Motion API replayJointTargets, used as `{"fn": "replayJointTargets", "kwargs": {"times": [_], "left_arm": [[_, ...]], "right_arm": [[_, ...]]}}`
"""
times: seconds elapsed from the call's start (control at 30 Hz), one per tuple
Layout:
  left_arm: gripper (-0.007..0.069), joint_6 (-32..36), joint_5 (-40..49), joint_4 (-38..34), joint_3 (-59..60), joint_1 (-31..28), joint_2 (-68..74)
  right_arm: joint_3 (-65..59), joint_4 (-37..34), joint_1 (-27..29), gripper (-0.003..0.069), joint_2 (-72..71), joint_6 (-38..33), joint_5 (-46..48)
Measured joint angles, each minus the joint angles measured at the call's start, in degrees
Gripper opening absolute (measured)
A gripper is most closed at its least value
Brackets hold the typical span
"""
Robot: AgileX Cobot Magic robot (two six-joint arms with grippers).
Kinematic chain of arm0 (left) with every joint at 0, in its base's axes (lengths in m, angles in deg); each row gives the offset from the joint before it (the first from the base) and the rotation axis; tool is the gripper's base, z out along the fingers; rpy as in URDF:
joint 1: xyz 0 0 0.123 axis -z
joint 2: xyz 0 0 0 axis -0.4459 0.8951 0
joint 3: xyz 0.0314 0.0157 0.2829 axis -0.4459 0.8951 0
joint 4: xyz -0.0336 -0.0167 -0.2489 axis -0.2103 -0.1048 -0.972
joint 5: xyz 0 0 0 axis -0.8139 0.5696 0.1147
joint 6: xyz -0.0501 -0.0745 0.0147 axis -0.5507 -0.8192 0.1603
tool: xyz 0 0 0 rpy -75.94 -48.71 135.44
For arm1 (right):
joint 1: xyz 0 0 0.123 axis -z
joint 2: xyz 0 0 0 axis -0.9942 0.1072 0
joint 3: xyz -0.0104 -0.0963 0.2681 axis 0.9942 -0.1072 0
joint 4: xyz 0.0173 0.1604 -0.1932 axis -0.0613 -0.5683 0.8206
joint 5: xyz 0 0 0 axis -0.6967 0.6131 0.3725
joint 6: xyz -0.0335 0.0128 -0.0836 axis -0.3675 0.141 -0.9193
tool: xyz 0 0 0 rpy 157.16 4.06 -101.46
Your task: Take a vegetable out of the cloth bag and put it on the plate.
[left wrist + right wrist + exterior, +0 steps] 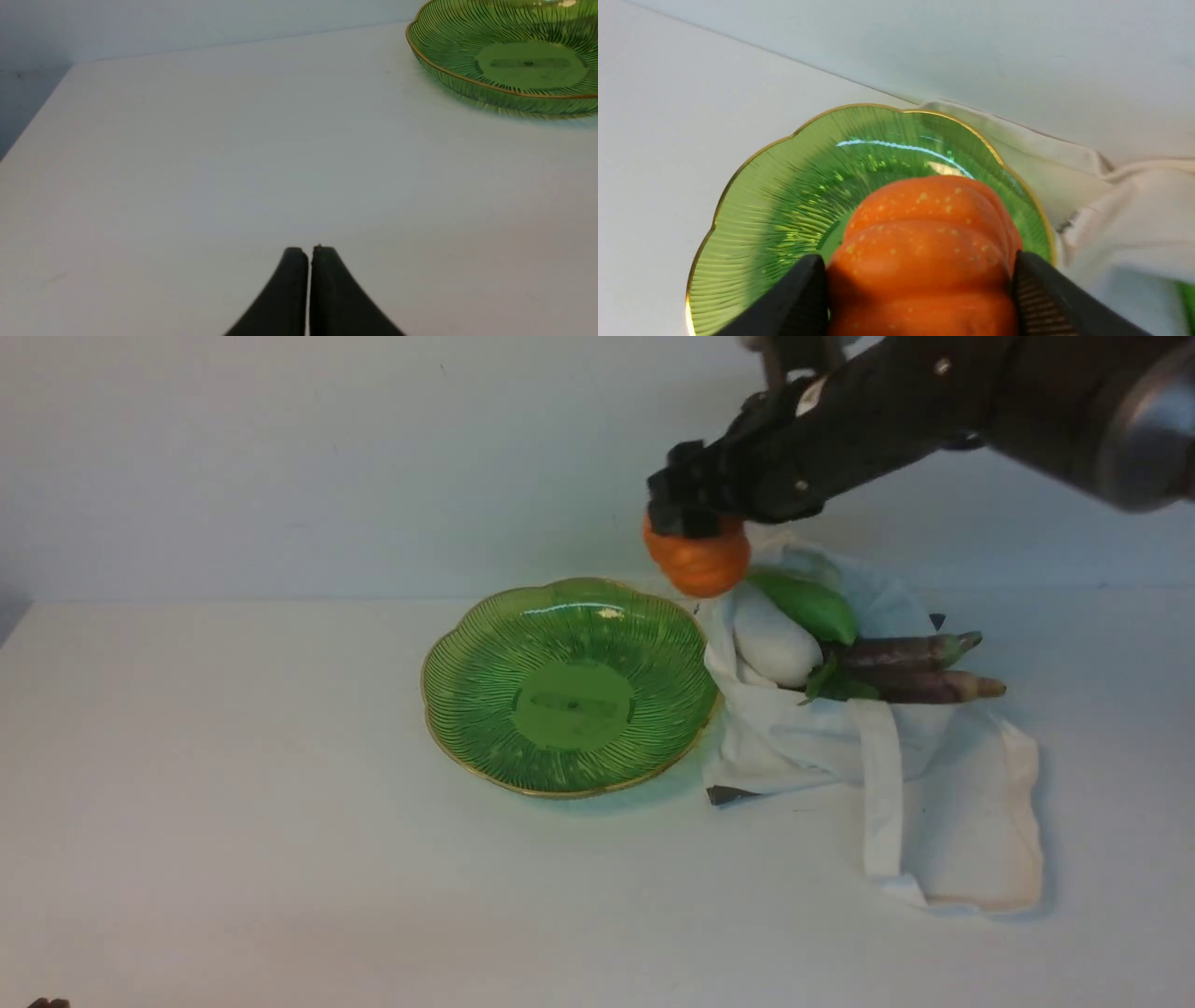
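Two hands are in view, and only one carries anything. The right hand [693, 527], reaching in from the upper right of the front view, is clamped on a small orange pumpkin [702, 563], which hangs in the air clear of the bench [233, 803]. In that view the pumpkin sits just above the centre of the frame, over the spot where the far right rim of the green plate [569, 700] meets the edge of the cloth bag [971, 812]. In the right wrist view two dark fingers [798, 298] press on opposite flanks of the ribbed, speckled pumpkin, with the gold-edged, scalloped plate spread behind it.

The plate lies flat on the bench at the centre of the front view. The white bag lies crumpled just to its right; whether cloth and rim touch I cannot tell. At the bag's mouth, right of centre, lie a white vegetable [775, 644], a green vegetable [810, 605] just above it in the frame, and two purple aubergines [901, 651] side by side, tips pointing to the right edge. A strap [879, 784] runs down toward the lower right.

The left hand [309, 254] shows at the bottom centre of the left wrist view, its two dark fingers pressed together with only a hairline slit between them, gripping nothing. It is over the white bench, well apart from the plate in that frame's upper right corner.
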Motion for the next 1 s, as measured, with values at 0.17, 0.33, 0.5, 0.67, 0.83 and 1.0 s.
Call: {"fn": "replayJointTargets", "kwargs": {"times": [0.17,0.33,0.5,0.67,0.83,1.0], "left_arm": [[-0.0005,0.0,0.0,0.0,0.0,0.0,0.0],[-0.0005,0.0,0.0,0.0,0.0,0.0,0.0],[-0.0005,0.0,0.0,0.0,0.0,0.0,0.0],[-0.0005,0.0,0.0,0.06,0.0,0.0,0.0],[-0.0005,0.0,0.0,0.06,0.0,0.0,0.0],[-0.0005,0.0,0.0,0.06,0.0,0.0,0.0]], "right_arm": [[0.0,-1.07,-2.79,0.0462,7.4,-8.9,-11.31],[0.0,-1.65,-2.99,0.0607,11.21,-12.06,-17.57],[0.0,-2.09,-3.05,0.0684,10.92,-12.24,-17.82],[-0.11,-0.67,-3.09,0.0687,5.61,-12.48,-14.47],[-0.18,1.13,-3.09,0.0587,-6.91,-12.64,-5.69],[-0.18,1.42,-3.09,0.0366,-24.43,-12.64,5.45]]}}
